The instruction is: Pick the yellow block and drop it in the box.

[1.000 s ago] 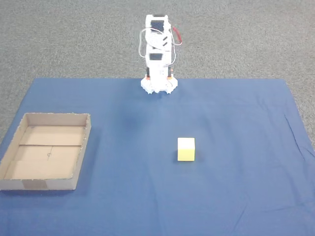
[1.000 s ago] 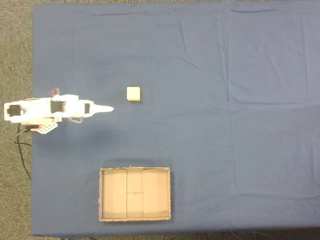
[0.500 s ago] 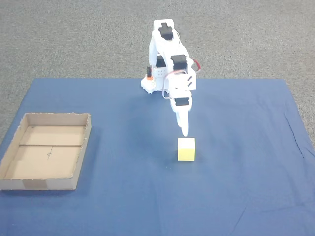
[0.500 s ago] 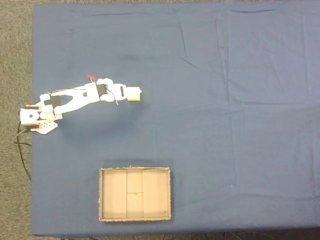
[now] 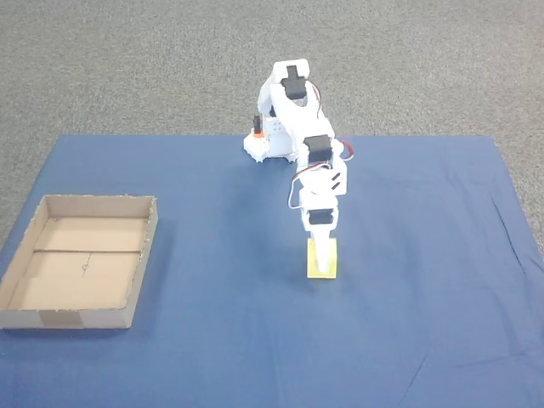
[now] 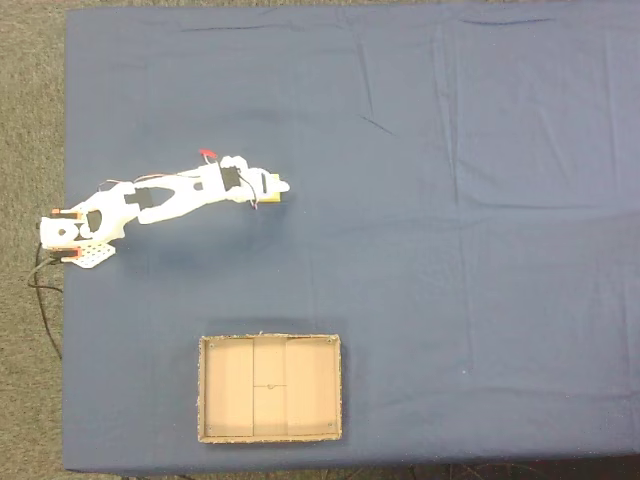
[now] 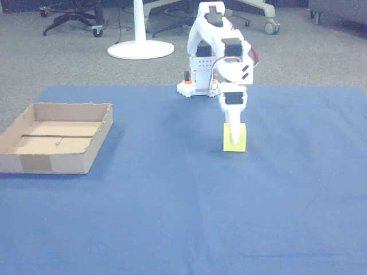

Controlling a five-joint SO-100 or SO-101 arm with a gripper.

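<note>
In a fixed view the one yellow block [image 5: 322, 262] sits right of the single box [image 5: 79, 262], probably light, stiff and best pinched across opposite faces; from above the gripper [image 6: 276, 186] overlaps it, and its fingers are at least partly open, though the views leave unclear whether they are moving.

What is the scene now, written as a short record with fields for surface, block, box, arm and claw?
surface: blue cloth over grey carpet
block: yellow block resting on the cloth, right of the box in a fixed view
box: cardboard box, nothing inside, flap seam across its floor
arm: white, stretched out from its base toward the block
claw: claw pointing down at the block's top; at least partly open; whether it is moving cannot be judged
</note>
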